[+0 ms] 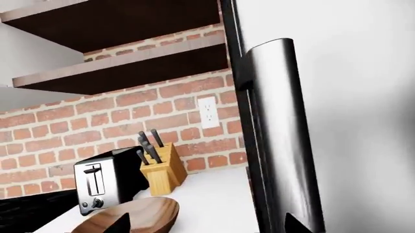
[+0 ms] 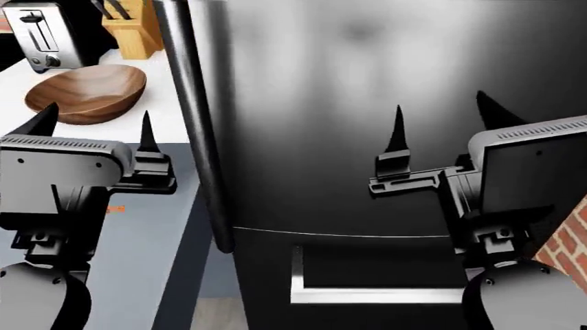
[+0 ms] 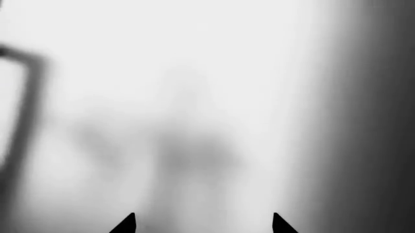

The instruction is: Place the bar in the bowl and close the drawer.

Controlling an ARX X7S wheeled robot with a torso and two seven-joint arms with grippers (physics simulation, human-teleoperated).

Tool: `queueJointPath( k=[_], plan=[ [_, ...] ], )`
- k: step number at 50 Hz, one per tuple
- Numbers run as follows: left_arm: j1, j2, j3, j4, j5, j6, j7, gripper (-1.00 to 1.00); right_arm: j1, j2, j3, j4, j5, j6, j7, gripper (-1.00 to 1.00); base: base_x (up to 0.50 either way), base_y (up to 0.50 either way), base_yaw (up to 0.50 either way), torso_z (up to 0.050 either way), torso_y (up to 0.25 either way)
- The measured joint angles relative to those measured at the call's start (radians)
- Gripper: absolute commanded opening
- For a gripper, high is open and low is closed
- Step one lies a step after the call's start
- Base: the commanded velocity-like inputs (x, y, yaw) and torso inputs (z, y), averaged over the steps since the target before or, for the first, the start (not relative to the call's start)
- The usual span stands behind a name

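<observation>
The wooden bowl point(image 2: 87, 93) sits empty on the white counter point(image 2: 165, 103) beside the fridge; it also shows in the left wrist view point(image 1: 139, 216). My left gripper point(image 2: 93, 120) is open and empty, held in front of the bowl, and its tips frame the bowl's edge in the left wrist view point(image 1: 207, 225). My right gripper point(image 2: 440, 113) is open and empty, facing the fridge door point(image 3: 194, 121). A grey-blue drawer point(image 2: 147, 247) seems to stand open below the counter, mostly behind my left arm. The bar is not in view.
A tall steel fridge point(image 2: 367, 103) with a long vertical handle point(image 2: 197, 103) fills the front. A toaster point(image 2: 41, 34) and a knife block point(image 2: 133, 24) stand behind the bowl against a brick wall. A tiny orange thing point(image 2: 115, 208) shows by my left arm.
</observation>
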Motion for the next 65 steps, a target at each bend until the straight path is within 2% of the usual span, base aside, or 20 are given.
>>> queueJointPath(
  k=[25, 65],
  plan=[
    [-0.045, -0.034, -0.029, 0.062, -0.018, -0.082, -0.009, 1.00, 0.064, 0.018, 0.008, -0.059, 0.011, 0.098, 0.010, 1.00, 0.00, 0.26, 0.00, 0.000, 0.000],
    [-0.028, -0.046, -0.027, 0.044, -0.016, -0.050, -0.029, 1.00, 0.068, 0.030, 0.024, -0.077, 0.035, 0.123, 0.026, 1.00, 0.00, 0.30, 0.00, 0.000, 0.000]
  ],
)
